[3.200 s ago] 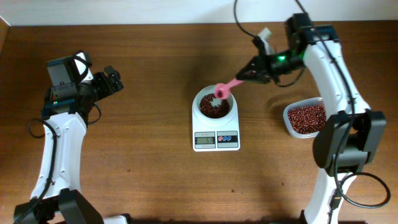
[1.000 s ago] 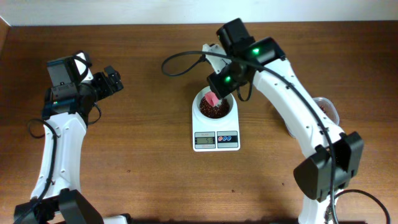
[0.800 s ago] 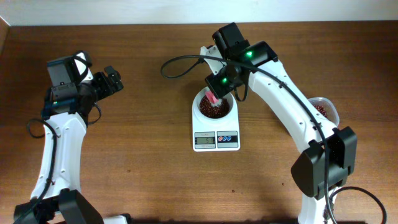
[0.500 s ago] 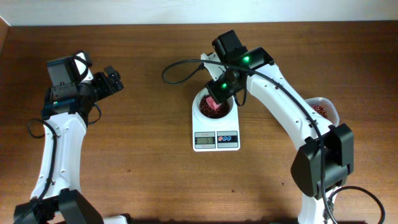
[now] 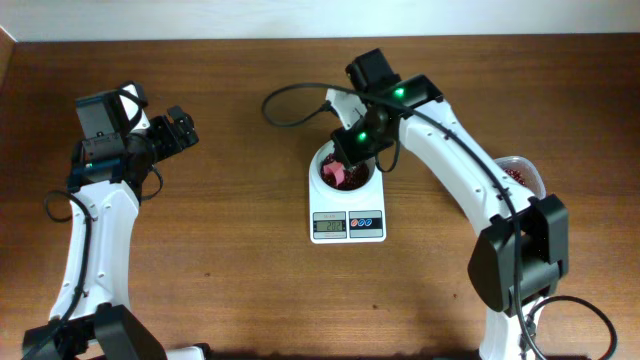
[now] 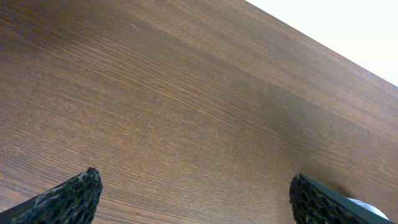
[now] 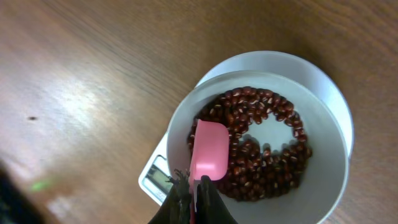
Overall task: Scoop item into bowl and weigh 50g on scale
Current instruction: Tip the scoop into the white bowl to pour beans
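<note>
Bearing the scale (image 5: 348,226), brown wooden table (image 5: 230,280) (pale wall (image 5: 200,20) behind).

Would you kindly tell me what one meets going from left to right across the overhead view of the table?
The left hand → white bowl → clear tub.

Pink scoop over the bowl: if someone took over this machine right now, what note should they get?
Left gripper: open, empty, off to the side over the table.
Right gripper: shut on the pink scoop, whose cup is inside the bowl and looks empty.
Things: the bowl sits on the scale and holds beans; the clear tub is beside the right arm.
Done: beans are in the bowl.
Left: the display is readable from here; check it against the target weight, then adjust.
</note>
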Tool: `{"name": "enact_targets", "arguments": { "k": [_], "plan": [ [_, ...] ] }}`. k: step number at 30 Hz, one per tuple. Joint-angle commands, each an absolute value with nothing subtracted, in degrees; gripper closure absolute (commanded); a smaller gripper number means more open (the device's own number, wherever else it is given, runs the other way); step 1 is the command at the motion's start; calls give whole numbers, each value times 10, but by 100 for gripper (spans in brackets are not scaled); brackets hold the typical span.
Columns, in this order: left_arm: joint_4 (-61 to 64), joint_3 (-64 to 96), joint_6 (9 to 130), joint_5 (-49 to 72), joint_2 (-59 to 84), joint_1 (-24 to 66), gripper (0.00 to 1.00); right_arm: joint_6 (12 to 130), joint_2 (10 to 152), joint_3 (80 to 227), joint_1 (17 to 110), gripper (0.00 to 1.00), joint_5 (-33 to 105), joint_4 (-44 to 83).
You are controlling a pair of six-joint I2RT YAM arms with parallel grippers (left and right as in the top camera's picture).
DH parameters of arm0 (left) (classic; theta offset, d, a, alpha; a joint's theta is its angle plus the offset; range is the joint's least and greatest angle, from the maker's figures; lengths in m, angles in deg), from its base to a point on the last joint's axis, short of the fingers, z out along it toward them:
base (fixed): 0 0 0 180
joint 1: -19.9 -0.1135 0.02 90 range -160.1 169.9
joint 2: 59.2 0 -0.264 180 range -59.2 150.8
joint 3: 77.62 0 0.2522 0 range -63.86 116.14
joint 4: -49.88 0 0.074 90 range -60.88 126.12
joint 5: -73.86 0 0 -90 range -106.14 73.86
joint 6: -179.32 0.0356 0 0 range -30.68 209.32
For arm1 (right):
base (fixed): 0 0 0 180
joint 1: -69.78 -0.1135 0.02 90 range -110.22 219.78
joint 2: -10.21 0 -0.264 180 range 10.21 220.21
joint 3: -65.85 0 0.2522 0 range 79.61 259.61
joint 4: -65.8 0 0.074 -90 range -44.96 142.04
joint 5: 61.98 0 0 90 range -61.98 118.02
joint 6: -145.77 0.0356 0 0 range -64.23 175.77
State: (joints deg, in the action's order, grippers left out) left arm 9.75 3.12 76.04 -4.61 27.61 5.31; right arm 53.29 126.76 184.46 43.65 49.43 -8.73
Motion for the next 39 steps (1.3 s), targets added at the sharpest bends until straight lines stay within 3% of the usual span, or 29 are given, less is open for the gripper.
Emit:
{"name": "enact_targets", "arguments": {
  "k": [1,14,31,39],
  "plan": [
    [98,39,755,-50,277,51,1,548,1277,1840,465,96,580,-88],
    [98,39,755,-50,277,51,1,567,1277,1840,571,96,776,-89],
    [98,39,755,-50,277,51,1,565,1275,1841,575,96,770,-91],
    [98,39,755,-50,277,51,1,566,1242,1923,555,96,599,-154]
  ]
}}
